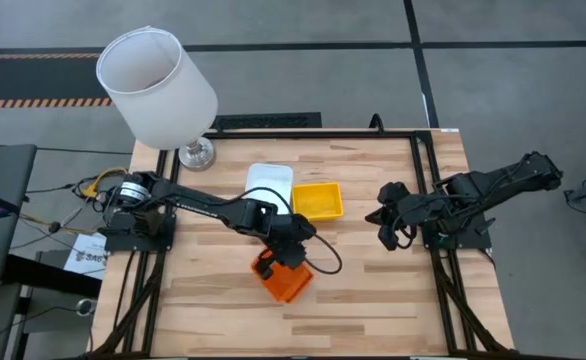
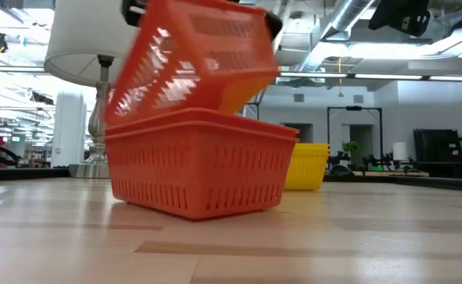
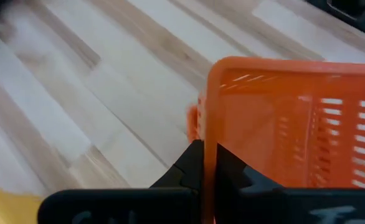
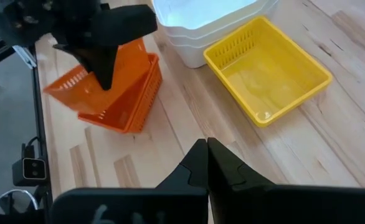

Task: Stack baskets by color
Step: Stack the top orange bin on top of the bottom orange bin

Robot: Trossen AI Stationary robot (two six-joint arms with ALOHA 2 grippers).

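From above, you see the left claw closed on the rim of an orange basket, tilted over a second orange basket on the near middle of the wooden tabletop; the lower basket lies directly beneath the held one, its long axis running diagonally across the planks. The left arm is far nearer than the right. The right claw waits shut and empty at the right edge. A yellow basket and a white basket stack sit just beyond; a white lamp shade stands at the far left corner.

At tabletop height, the held orange basket hangs steeply tilted, one edge dipping into the seated orange basket; both are thin perforated plastic with rounded corners; the yellow basket shows behind, to the right.

Through the left wrist, the claw's fingers pinch the orange rim; slotted wall, smooth lip.

Through the right wrist, the closed right claw points toward the yellow basket, the white basket stack and the orange pair; I judge the held basket needs levelling to nest.
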